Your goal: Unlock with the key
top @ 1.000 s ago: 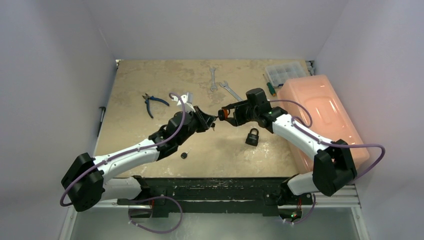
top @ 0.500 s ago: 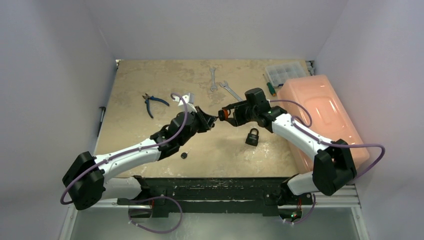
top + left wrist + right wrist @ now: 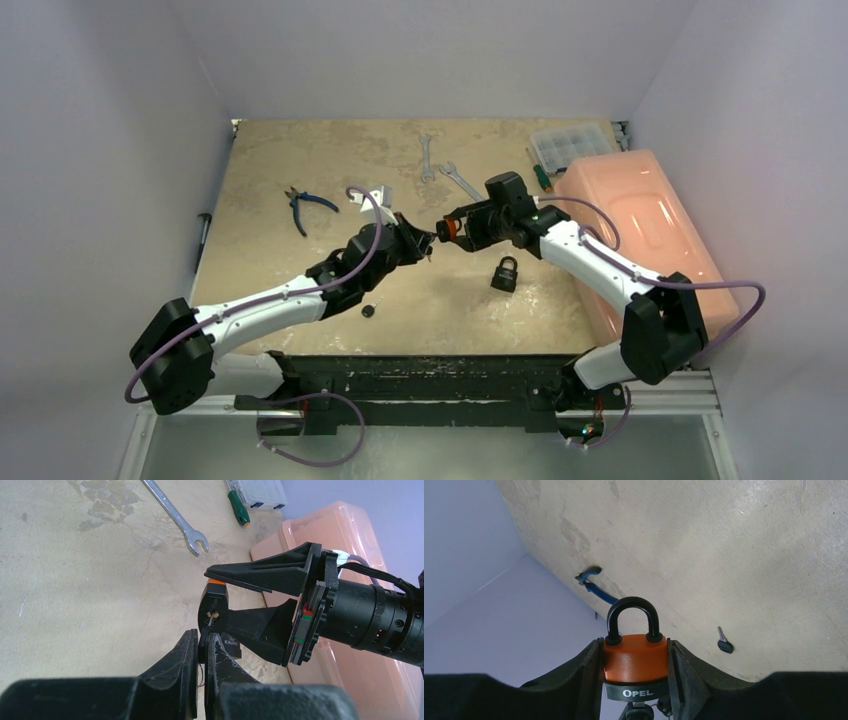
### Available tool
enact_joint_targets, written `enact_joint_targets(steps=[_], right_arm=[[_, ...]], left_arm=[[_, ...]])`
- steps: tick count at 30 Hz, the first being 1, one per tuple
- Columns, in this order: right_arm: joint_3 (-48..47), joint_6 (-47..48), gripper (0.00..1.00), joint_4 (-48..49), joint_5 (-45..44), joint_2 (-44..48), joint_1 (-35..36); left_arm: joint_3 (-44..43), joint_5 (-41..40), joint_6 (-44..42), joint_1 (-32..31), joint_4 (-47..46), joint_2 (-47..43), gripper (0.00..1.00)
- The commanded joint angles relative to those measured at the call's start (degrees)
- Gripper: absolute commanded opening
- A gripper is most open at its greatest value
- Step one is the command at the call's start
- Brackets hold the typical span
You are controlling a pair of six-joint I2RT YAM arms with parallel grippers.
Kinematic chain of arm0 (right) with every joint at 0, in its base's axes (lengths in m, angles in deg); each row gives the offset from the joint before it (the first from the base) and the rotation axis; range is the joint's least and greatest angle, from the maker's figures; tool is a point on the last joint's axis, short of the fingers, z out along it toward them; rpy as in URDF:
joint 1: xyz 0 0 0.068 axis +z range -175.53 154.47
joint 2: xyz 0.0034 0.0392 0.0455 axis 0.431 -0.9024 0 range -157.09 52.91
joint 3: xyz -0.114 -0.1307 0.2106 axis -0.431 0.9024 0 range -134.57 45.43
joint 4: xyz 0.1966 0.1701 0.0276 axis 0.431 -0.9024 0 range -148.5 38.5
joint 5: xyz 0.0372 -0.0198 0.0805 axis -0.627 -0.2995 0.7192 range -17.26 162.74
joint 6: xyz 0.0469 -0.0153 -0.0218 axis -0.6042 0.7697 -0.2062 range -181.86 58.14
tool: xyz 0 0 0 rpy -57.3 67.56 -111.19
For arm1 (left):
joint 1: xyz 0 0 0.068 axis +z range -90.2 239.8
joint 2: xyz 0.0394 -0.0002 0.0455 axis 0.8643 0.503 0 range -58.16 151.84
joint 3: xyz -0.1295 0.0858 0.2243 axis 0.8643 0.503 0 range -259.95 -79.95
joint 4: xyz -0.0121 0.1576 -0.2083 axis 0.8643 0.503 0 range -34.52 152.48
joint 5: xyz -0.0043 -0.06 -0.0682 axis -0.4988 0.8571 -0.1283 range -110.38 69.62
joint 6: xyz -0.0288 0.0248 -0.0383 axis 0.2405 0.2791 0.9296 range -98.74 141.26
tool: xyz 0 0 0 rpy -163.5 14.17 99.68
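Observation:
My right gripper (image 3: 450,229) is shut on an orange padlock (image 3: 635,660) with a black base, held above the table's middle. Its black shackle (image 3: 632,611) sits in the body, closed. My left gripper (image 3: 424,243) is shut on a black-headed key (image 3: 202,649), right against the padlock's underside. In the left wrist view the key's blade reaches the brass keyhole (image 3: 215,614) in the padlock's base (image 3: 218,597). My left fingertips (image 3: 189,642) are just beside the right gripper's fingers (image 3: 265,572).
A second, black padlock (image 3: 505,272) and a loose key (image 3: 368,310) lie on the table nearer the arms. Blue pliers (image 3: 305,205), two wrenches (image 3: 427,158), a green screwdriver (image 3: 540,176), a clear parts box (image 3: 570,143) and an orange bin (image 3: 640,235) lie around.
Both grippers have shifted slightly and stay together, the key still at the padlock's keyhole. Nothing was let go.

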State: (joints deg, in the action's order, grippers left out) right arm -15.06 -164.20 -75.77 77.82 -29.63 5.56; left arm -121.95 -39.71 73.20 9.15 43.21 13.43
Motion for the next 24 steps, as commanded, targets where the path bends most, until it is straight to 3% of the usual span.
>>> enact_joint_targets(steps=[1, 24], right_arm=[[-3.5, 0.7, 0.00, 0.1, 1.4, 0.2, 1.0], [-3.7, 1.7, 0.00, 0.6, 1.4, -0.4, 1.8]], left_arm=[[-3.0, -1.5, 0.5, -0.7, -1.6, 0.8, 0.00], [-4.2, -3.1, 1.7, -1.1, -0.9, 3.0, 0.00]])
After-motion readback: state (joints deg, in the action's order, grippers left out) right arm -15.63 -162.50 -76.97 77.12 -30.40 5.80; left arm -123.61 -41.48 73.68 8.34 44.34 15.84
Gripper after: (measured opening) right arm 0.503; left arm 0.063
